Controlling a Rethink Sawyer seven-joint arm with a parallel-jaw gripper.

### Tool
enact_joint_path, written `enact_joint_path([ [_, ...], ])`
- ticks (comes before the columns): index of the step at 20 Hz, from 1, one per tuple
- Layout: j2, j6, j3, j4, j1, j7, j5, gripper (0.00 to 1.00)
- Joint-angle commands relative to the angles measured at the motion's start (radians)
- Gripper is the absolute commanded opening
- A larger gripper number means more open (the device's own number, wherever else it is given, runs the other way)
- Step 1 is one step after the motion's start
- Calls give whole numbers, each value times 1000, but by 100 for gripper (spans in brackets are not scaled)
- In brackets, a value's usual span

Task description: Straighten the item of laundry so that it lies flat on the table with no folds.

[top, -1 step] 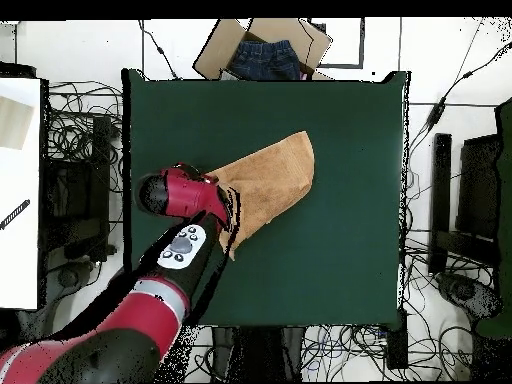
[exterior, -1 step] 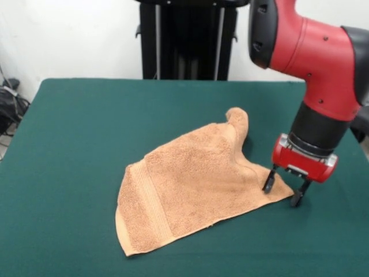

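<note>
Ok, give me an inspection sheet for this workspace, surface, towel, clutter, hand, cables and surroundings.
Surface: green table, bare apart from the towel.
Job's things: tan towel, folded into a rough triangle, one corner bunched up; not flat.
Clutter: nothing seen on the table.
Hand: hand open, fingers astride the towel's pointed corner.
Cables: many cables on the floor round the table.
Surroundings: cardboard box holding jeans beside the table.

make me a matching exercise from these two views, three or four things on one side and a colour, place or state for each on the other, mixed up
1 towel
2 table
3 gripper
4 cardboard box

a dark green top
b open, straddling the towel's corner
c folded over, not flat
d on the floor beyond the table's edge, jeans inside

Pairs: 1-c, 2-a, 3-b, 4-d
</note>
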Motion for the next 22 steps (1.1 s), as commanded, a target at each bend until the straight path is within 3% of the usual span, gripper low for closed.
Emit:
enact_joint_path([
  [1,132,17,15,-115,106,427,182,100],
  [18,216,91,-102,-213,188,569,336,100],
  [22,259,172,-188,-276,213,666,358,100],
])
